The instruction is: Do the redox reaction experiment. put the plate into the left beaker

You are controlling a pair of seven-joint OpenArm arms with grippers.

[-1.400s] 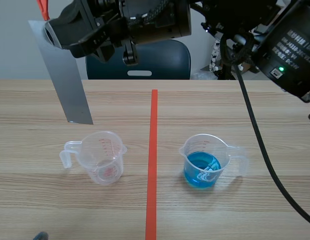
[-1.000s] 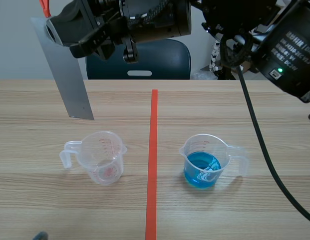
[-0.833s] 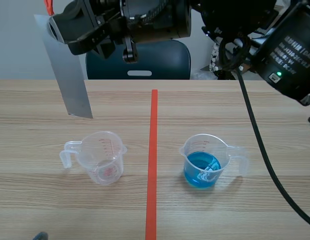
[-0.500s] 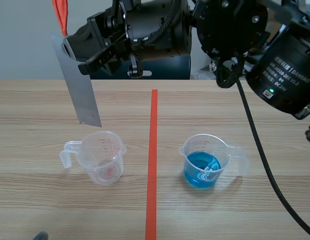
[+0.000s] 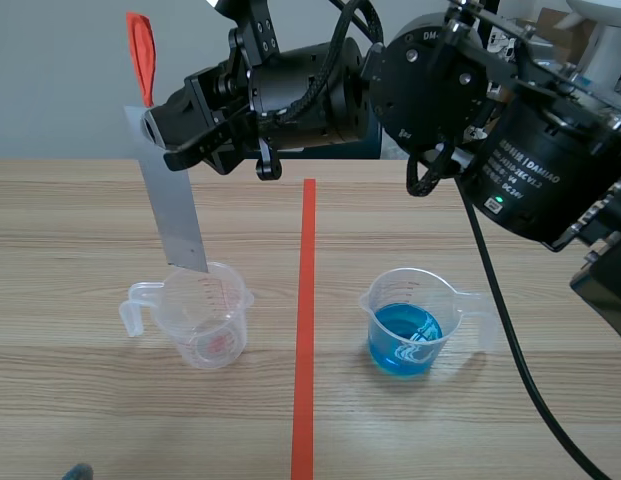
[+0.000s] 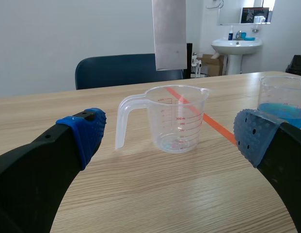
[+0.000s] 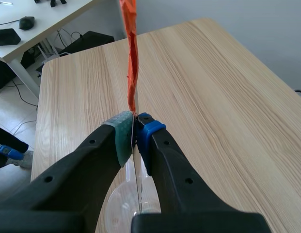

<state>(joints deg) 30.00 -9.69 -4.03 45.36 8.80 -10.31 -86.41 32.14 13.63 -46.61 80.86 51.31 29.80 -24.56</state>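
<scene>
- Nearby, to the right of the left beaker [image 5: 205, 318] and past the red tape line [image 5: 305, 320], a second beaker [image 5: 410, 325] held blue liquid.
- My left gripper [image 6: 169, 138] sat low before the left beaker, fingers spread wide.
- Above that beaker, my right gripper [image 7: 134, 127] pinched the plate [image 5: 175, 210] below its orange-red tag [image 5: 140, 55].
- The plate hung nearly upright, lower end pointing down just above the beaker's rim.
- It was a thin, flat grey strip; the beaker was clear plastic with a handle.
</scene>
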